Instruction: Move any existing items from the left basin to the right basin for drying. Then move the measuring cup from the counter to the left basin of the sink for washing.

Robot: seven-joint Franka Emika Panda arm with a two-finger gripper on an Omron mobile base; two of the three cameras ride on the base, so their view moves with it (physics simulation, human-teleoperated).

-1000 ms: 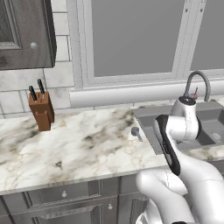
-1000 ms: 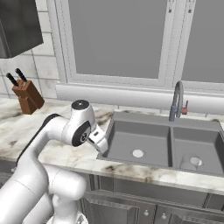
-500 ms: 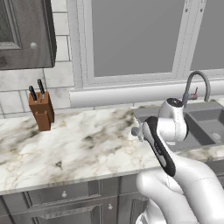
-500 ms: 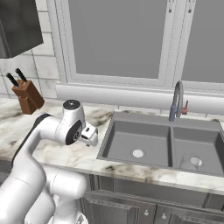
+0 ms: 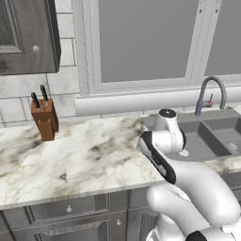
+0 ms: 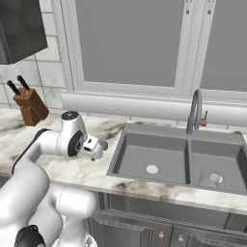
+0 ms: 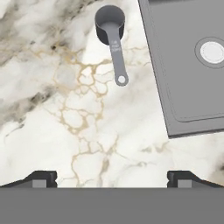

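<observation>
The measuring cup (image 7: 110, 25), small and grey, lies on the white marble counter (image 7: 87, 131) with its thin handle (image 7: 118, 61) pointing toward me. My gripper (image 7: 112, 179) is open above the counter, short of the handle's end, with nothing between its fingertips (image 7: 41, 178). In the right base view the gripper (image 6: 98, 148) hangs over the counter just left of the sink (image 6: 126, 130). The left basin (image 6: 140, 154) holds nothing but its drain. A faint see-through round item (image 6: 206, 176) sits in the right basin (image 6: 226, 157).
A brown knife block (image 5: 44, 120) stands at the back left of the counter (image 5: 84, 155). The arched grey faucet (image 6: 194, 113) rises behind the divider between the basins. The sink's left rim (image 7: 155, 65) runs close to the right of the measuring cup.
The arm has swung left, from the sink's left edge to over the counter. The gripper stays open throughout.
</observation>
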